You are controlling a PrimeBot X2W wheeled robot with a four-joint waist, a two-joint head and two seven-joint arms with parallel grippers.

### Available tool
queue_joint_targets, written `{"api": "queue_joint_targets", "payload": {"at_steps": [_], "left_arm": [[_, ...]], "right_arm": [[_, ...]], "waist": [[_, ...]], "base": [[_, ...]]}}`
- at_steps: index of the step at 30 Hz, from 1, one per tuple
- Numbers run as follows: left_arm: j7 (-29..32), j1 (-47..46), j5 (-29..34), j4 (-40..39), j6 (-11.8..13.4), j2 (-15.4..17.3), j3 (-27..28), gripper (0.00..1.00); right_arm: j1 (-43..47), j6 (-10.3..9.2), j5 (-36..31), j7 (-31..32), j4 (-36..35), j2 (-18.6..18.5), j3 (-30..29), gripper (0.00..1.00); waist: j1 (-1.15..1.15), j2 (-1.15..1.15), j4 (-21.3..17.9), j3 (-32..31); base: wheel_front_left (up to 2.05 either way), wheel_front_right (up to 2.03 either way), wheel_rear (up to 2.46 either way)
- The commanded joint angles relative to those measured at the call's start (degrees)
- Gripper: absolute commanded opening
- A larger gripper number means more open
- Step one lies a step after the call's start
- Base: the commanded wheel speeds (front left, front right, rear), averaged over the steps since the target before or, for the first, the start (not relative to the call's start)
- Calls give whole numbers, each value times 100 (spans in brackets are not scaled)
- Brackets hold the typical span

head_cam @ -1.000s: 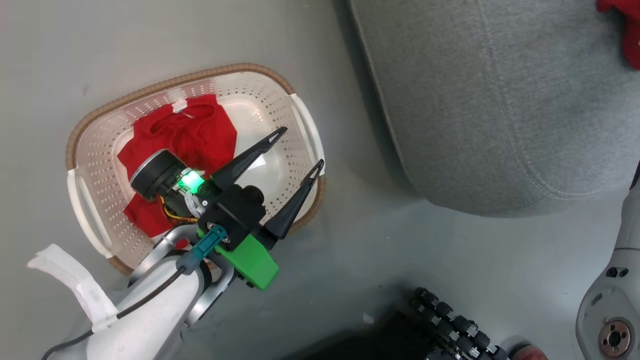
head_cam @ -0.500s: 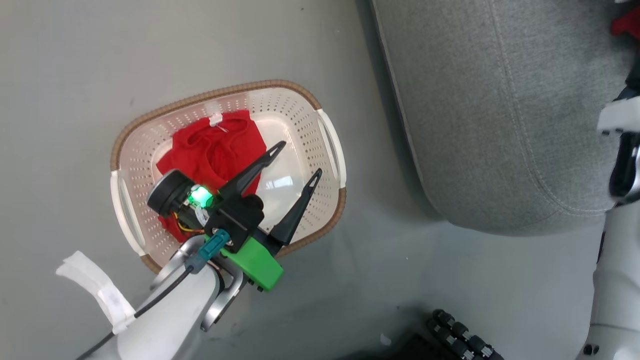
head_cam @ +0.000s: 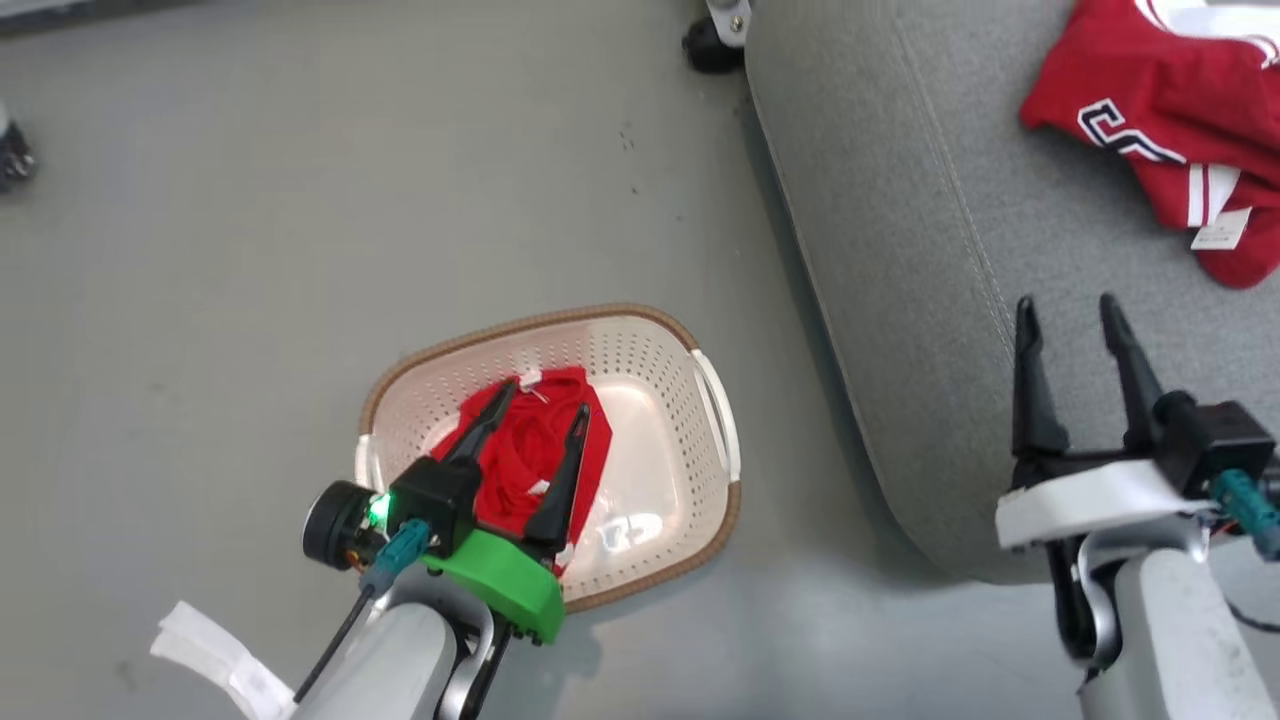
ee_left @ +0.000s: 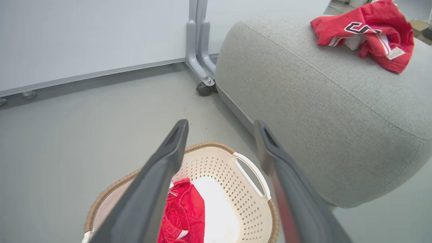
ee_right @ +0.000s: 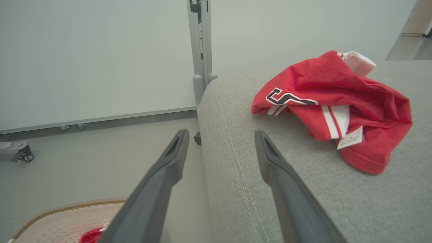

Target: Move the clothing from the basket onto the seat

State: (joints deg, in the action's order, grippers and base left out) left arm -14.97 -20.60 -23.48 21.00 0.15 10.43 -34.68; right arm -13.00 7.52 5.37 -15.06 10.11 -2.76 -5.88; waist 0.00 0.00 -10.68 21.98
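Left gripper [head_cam: 544, 398] above the basket [head_cam: 655, 372], fingers spread wide, nothing held. Red garment [head_cam: 528, 455] crumpled in the basket's left half, directly under those fingers; contact between tips and cloth cannot be told. Seat [head_cam: 900, 250] just right of the basket. Second jersey [head_cam: 1150, 100], with letter mark and white tag, on the seat, well right of the basket and beyond it. Right gripper [head_cam: 1065, 303] right of the basket, over the seat's near edge, fingers parted, empty.
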Motion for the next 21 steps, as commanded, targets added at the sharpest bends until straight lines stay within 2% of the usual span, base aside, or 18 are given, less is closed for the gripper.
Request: {"api": "queue_joint_targets", "payload": {"at_steps": [1,8,14,21], "left_arm": [[-26,293,144,44,43,-39,82,100],[-25,1271,438,-143,177,-288,914,100],[-17,1982,836,-786,247,-464,1741,100],[-18,2710,1270,-1437,229,-671,2397,100]], "right_arm": [[274,-5,26,-17,-24,-25,127,100],[1126,-6,313,-17,-228,-30,547,100],[1578,-7,311,-17,-530,-28,810,100],[2118,-6,332,-17,-821,-25,1053,100]], "waist": [[0,0,882,-1218],[0,0,1212,-2136],[0,0,1271,-2446],[0,0,1257,-2647]], "base": [[0,0,0],[0,0,0],[0,0,0],[0,0,0]]}}
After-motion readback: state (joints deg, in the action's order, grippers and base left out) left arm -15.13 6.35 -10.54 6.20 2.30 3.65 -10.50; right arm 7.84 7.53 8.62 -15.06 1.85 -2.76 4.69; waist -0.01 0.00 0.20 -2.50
